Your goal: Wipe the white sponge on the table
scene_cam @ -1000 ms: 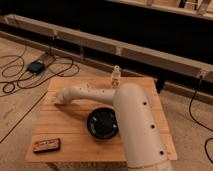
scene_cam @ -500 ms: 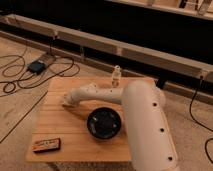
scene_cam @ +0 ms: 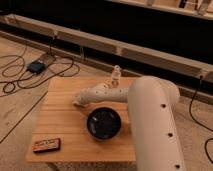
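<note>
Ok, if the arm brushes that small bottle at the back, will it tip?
Likely: the small pale bottle stands upright, narrow, near the table's far edge, so a nudge could topple it off. It looks small, so probably light. The hand sits low over the table's left-middle, apart from it.

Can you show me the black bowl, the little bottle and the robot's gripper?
black bowl [scene_cam: 104, 123], camera view, middle of its dark inside.
little bottle [scene_cam: 116, 76], camera view, its body.
gripper [scene_cam: 78, 102], camera view, its tip end, low over the table [scene_cam: 57, 122].
</note>
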